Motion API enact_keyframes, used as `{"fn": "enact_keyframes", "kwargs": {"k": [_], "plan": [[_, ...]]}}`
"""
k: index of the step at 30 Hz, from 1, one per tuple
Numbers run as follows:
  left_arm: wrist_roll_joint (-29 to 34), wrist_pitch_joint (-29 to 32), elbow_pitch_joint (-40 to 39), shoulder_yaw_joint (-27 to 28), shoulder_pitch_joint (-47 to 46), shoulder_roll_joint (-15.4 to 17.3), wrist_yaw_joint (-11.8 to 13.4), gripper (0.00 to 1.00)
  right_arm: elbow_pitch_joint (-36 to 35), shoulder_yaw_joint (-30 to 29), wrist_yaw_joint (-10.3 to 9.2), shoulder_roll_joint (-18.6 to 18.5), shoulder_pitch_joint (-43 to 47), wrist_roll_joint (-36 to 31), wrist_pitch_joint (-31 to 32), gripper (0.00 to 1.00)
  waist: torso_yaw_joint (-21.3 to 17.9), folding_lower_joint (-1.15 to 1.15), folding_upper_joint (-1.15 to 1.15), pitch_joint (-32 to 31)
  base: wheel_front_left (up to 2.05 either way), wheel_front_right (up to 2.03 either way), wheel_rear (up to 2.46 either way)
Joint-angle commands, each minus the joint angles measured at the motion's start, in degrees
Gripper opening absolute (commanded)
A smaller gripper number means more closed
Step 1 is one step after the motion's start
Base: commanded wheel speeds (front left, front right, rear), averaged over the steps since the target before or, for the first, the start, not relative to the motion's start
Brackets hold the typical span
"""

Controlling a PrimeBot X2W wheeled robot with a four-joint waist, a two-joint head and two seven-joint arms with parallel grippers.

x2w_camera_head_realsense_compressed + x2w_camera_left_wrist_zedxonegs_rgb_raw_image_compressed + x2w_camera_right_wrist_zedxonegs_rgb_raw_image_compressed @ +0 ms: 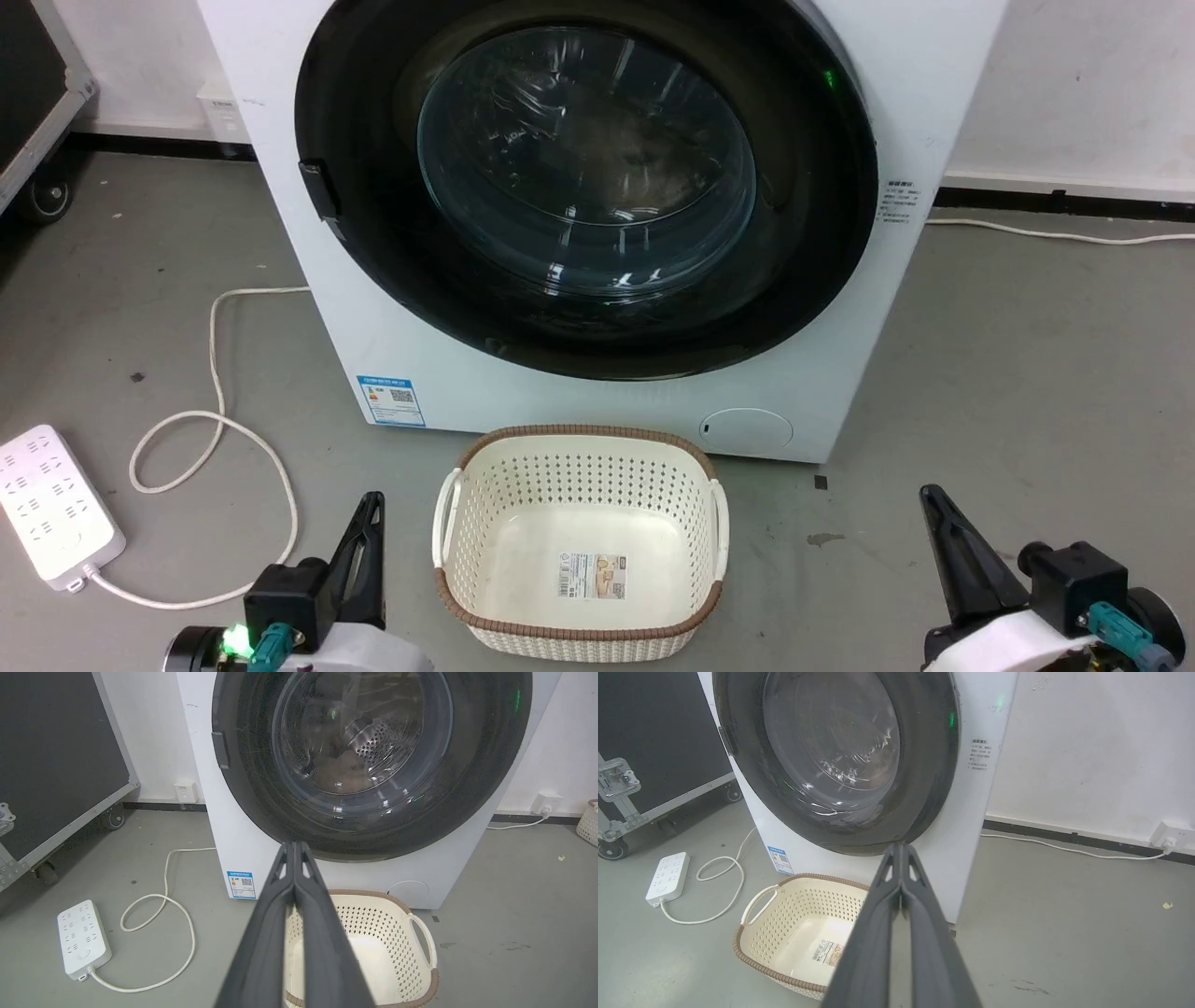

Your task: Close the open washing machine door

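Observation:
The white washing machine (597, 411) stands straight ahead on the grey floor. Its round black-rimmed door (588, 159) with the bulging glass window lies flat against the machine's front, handle tab (317, 191) on the left. Through the glass of the door (364, 742) I see the steel drum. My left gripper (373, 502) is shut and empty at lower left, well short of the machine. My right gripper (929, 495) is shut and empty at lower right. Both touch nothing. The wrist views show the shut fingertips (294, 847) (901, 848) pointing at the door (831, 742).
A cream perforated basket (583, 432) sits empty on the floor between my grippers, just before the machine. A white power strip (51, 504) and its looping cable (219, 420) lie at left. A black wheeled case (56, 756) stands far left. Bare floor spreads to the right.

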Motion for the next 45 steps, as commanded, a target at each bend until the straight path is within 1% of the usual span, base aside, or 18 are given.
{"fn": "enact_keyframes", "kwargs": {"k": [1,45], "plan": [[0.52,0.34,-0.37,0.10,-0.77,-0.06,0.42,0.00,-0.59,-0.01,-0.02,0.28,-0.77,-0.54,0.22,0.00,0.00,0.00,0.00,0.01,0.00,0.00,0.00],[2.86,5.50,-2.47,1.14,-2.14,-0.12,0.96,0.00,-3.61,0.00,-0.04,0.88,-1.61,-3.16,5.38,0.00,-0.11,0.00,0.00,0.47,0.00,0.00,0.00]]}}
